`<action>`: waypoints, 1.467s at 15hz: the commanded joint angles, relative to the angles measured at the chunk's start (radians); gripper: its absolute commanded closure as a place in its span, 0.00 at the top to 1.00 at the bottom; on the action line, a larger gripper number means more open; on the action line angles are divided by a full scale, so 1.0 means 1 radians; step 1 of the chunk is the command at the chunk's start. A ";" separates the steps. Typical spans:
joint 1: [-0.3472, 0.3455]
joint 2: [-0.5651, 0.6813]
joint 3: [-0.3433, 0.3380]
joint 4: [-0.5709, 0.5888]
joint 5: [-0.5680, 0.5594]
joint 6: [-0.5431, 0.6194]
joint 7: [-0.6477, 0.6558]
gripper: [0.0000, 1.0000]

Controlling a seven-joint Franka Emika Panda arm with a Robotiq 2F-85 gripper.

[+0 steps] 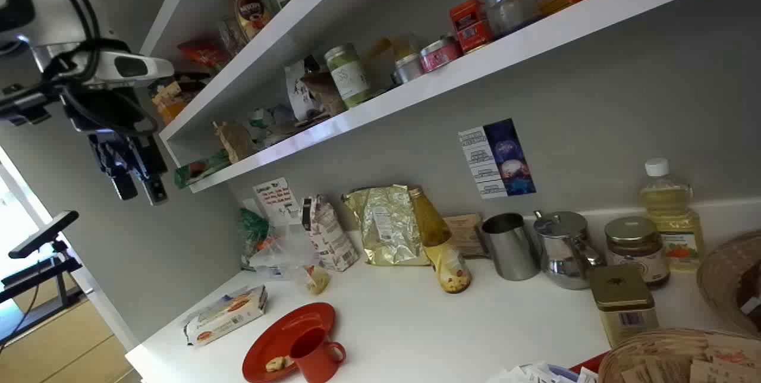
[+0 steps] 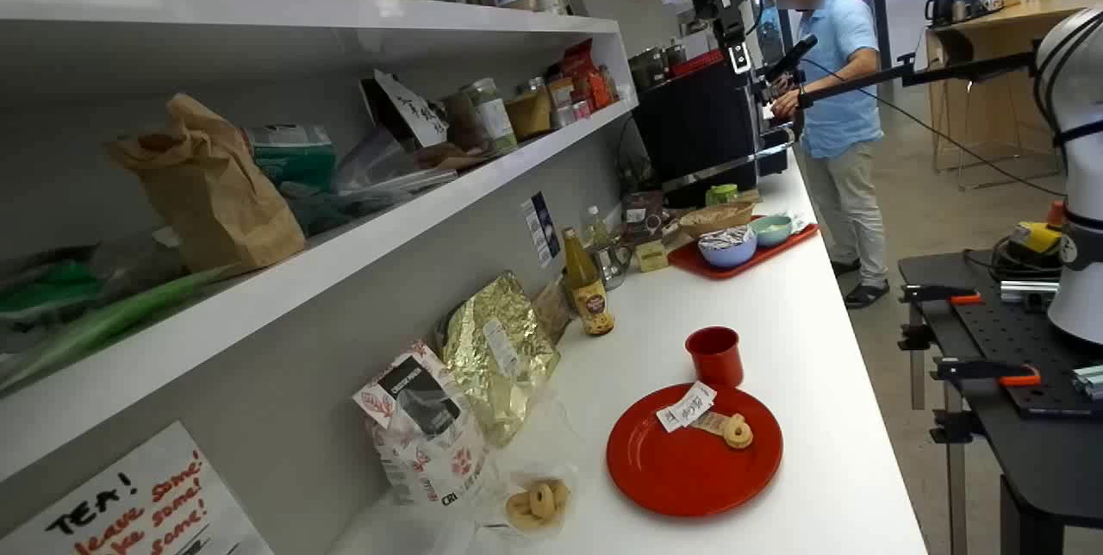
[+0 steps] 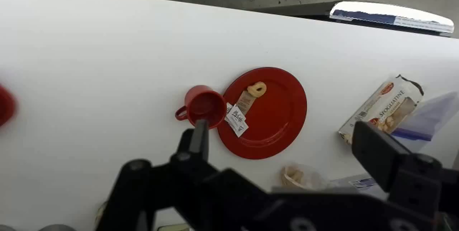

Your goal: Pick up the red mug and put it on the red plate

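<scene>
We see the gripper (image 1: 141, 190) high over the worktop (image 3: 107, 62), spread wide and holding nothing, while below the red mug (image 3: 206, 107) stands upright just beside the red plate (image 3: 278, 116), touching or not we cannot tell; on the red plate lie a ring-shaped biscuit (image 3: 252, 91) and paper sachets (image 3: 237, 120)

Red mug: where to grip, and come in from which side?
Likely best from above: pinch the red mug by its rim, one finger inside, about a quarter turn from the handle. It stands upright, mouth open to the top. The handle points away from the red plate, which sits close on the opposite side, so those two sides look more obstructed for the outer finger.
</scene>
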 commanded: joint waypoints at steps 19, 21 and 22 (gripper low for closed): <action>-0.042 0.032 0.052 -0.044 0.014 0.035 0.009 1.00; -0.040 0.052 0.065 -0.069 0.013 0.065 0.027 1.00; -0.038 0.065 0.075 -0.093 0.013 0.088 0.039 1.00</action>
